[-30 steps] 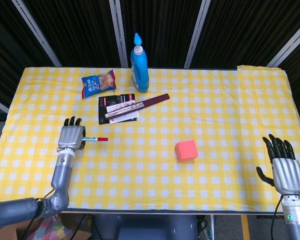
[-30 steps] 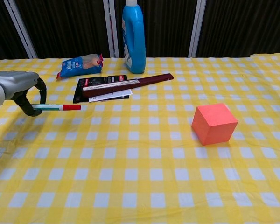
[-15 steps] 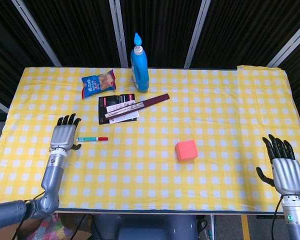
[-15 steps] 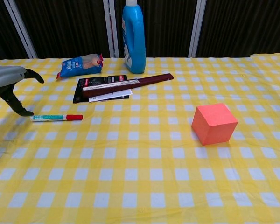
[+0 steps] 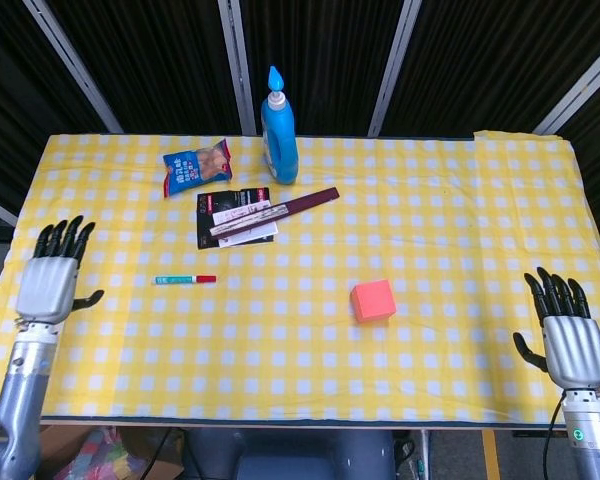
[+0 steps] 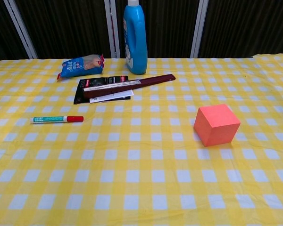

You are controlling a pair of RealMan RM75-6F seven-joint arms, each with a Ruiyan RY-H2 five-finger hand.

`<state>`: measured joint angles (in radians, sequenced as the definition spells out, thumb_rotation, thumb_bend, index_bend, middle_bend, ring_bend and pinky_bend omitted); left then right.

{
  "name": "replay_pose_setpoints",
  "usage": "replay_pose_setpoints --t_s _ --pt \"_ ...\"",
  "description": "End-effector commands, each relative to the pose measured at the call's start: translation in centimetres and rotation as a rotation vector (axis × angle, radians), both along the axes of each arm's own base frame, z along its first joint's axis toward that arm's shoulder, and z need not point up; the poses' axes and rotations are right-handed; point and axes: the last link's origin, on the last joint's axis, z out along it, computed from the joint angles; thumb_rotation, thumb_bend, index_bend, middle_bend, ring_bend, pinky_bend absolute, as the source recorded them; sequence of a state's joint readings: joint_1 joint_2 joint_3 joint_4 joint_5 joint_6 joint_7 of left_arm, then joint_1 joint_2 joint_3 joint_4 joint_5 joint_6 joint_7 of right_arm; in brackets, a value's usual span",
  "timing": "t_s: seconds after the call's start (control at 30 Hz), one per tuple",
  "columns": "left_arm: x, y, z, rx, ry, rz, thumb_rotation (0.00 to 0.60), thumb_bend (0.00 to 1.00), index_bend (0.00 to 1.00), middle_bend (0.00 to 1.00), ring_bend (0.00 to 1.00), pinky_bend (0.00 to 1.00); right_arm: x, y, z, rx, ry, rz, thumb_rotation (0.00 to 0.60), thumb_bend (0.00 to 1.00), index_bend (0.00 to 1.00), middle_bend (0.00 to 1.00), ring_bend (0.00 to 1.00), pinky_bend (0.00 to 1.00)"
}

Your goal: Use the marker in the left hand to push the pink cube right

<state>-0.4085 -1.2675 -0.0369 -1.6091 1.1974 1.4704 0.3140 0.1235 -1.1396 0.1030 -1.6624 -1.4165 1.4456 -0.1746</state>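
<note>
The left hand [image 5: 52, 283] is at the left edge of the yellow checked table [image 5: 460, 210], fingers spread, holding nothing; the right hand [image 5: 570, 340] is also open. The thin marker with green body and red cap [image 5: 185, 279] lies flat, well apart from the pink cube [image 5: 373, 300].

In the chest view, the marker [image 6: 57, 119] lies with its cap toward the cube [image 6: 217, 125].

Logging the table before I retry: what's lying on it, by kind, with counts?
Marker: 1
Pink cube: 1
Blue bottle: 1
Snack bag: 1
Black card packet: 1
Dark red strip: 1
Total: 6
</note>
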Motion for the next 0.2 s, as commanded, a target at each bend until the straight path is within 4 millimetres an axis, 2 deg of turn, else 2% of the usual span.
replay_pose_setpoints --t_s 0.03,0.2 --pt "-2.1 -3.7 1.8 0.009 -0.019 0.021 0.600 0.10 0.00 0.00 0.00 0.00 0.1 -0.1 -0.1 -0.009 0.014 0.008 0.600 0.38 0.00 0.00 0.00 0.00" --pt "-3.7 -6.4 3.0 0.013 -0.026 0.036 0.600 0.09 0.00 0.00 0.00 0.00 0.3 -0.2 -0.2 -0.023 0.034 0.021 0.600 0.38 0.00 0.00 0.00 0.00"
